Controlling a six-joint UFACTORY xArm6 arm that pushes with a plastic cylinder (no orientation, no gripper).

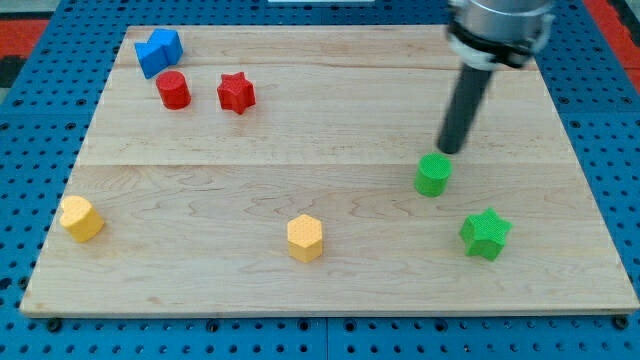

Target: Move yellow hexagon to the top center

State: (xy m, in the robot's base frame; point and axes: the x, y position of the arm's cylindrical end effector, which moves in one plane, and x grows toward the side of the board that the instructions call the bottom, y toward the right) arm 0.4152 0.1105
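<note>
The yellow hexagon [305,237] was seen upright near the tabletop's [330,110] bottom centre; my tip [449,150] was placed well apart, just above the green cylinder [433,175]; no hand was fitted

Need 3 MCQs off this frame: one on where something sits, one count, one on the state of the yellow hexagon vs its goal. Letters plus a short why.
1. Where is my tip?
A. just above the green cylinder, toward the view's top
B. beside the red star
C. touching the blue block

2. How many yellow blocks lie on the board?
A. one
B. two
C. three

3. What is the state of the yellow hexagon?
A. at the top centre
B. pressed against my tip
C. near the view's bottom centre, apart from my tip

Answers:
1 A: the rod ends right above the green cylinder; whether they touch cannot be told.
2 B: the yellow hexagon, and another yellow block at the view's lower left.
3 C: it sits low on the board, with bare wood between it and my tip.
</note>
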